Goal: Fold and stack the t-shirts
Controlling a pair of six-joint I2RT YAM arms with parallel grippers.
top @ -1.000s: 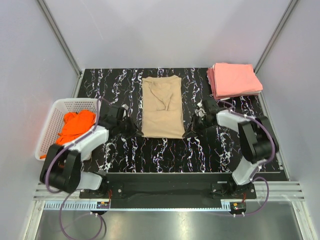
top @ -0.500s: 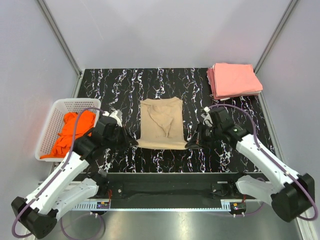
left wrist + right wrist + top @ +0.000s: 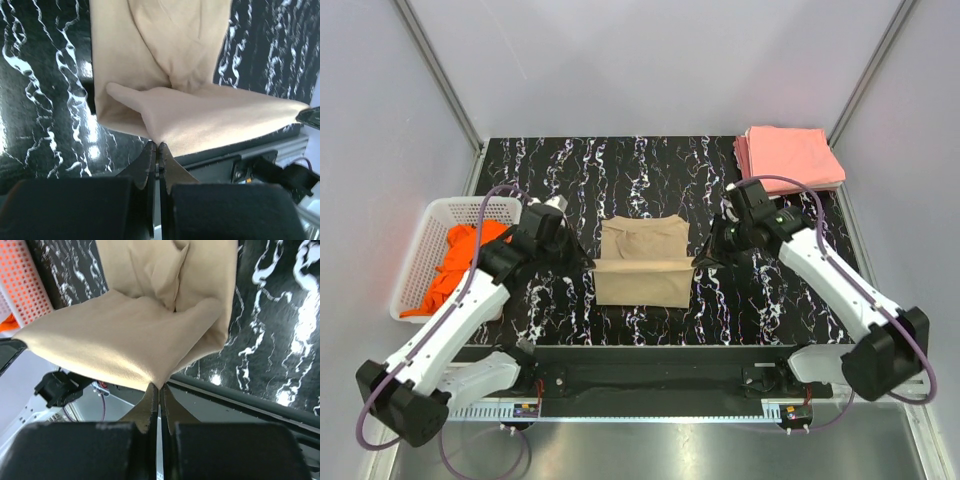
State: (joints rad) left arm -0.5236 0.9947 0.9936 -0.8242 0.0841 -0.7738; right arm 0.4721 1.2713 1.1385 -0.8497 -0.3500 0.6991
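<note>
The tan t-shirt (image 3: 642,262) lies in the middle of the black marbled table, its near hem lifted and carried back over itself. My left gripper (image 3: 588,262) is shut on the hem's left corner, and the cloth (image 3: 200,120) stretches away from its tips (image 3: 159,146). My right gripper (image 3: 698,260) is shut on the right corner, with the cloth (image 3: 115,345) pinched at its tips (image 3: 160,387). The bright orange t-shirt (image 3: 460,260) lies crumpled in the basket. The salmon-pink folded t-shirts (image 3: 788,160) are stacked at the back right.
A white lattice basket (image 3: 432,222) stands at the table's left edge. The table (image 3: 570,170) has grey walls behind and at both sides. A metal rail (image 3: 650,370) runs along the near edge.
Both grippers have lifted the tan shirt's near hem and carried it toward the back, folding the shirt over itself. The shirt first slid toward the near edge.
</note>
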